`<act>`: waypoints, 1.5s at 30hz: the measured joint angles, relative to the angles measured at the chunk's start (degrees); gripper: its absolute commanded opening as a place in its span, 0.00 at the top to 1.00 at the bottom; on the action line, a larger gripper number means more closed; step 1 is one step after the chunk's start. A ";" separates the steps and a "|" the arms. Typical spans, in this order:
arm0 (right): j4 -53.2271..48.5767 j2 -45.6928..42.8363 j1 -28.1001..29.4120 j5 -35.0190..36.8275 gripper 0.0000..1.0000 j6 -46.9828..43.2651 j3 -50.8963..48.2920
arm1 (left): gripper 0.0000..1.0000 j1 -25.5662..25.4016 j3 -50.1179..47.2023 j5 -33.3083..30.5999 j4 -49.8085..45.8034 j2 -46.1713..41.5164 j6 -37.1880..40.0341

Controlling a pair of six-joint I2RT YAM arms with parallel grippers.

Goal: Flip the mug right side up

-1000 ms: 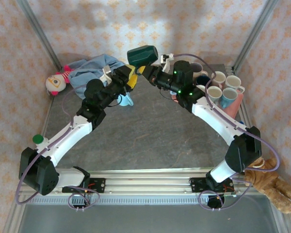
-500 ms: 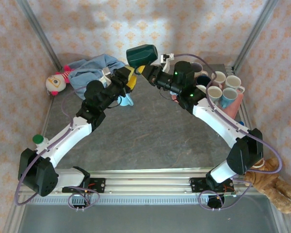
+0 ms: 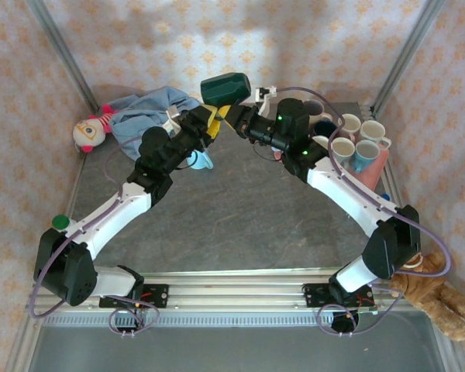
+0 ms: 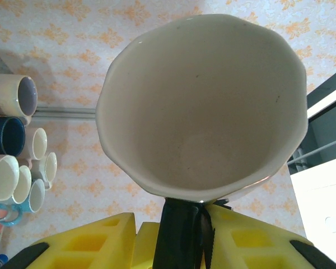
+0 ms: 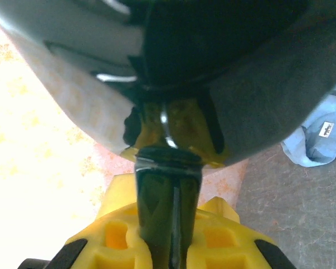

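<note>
The mug (image 3: pixel 226 87), dark green and glossy outside, is hanging in the air over the far end of the counter (image 3: pixel 240 217), tipped roughly onto its side between the two arms. In the left wrist view its mouth is facing the camera, showing a wavy, slightly scalloped rim and a smooth cream glaze running bare down to the round bottom. The right hand (image 5: pixel 168 224) is pinching the mug's shiny dark handle (image 5: pixel 168 179) between blocky yellow fingers (image 5: pixel 117 235), the jaws standing narrow. The left hand (image 4: pixel 182 244) is sitting just under the mug with a dark strip of it between its own yellow fingers; whether they are pressing it I cannot tell. The counter is looking like mottled grey stone. At its right a cluster of mugs (image 3: pixel 355 139) is standing mouths up, pale inside. A soft rag doll (image 3: pixel 89 130) is lying at the far left.
</note>
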 measured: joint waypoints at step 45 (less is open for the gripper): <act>0.83 0.96 0.37 2.23 0.56 0.24 -0.61 | 1.00 -0.61 1.07 -4.74 0.39 0.74 12.98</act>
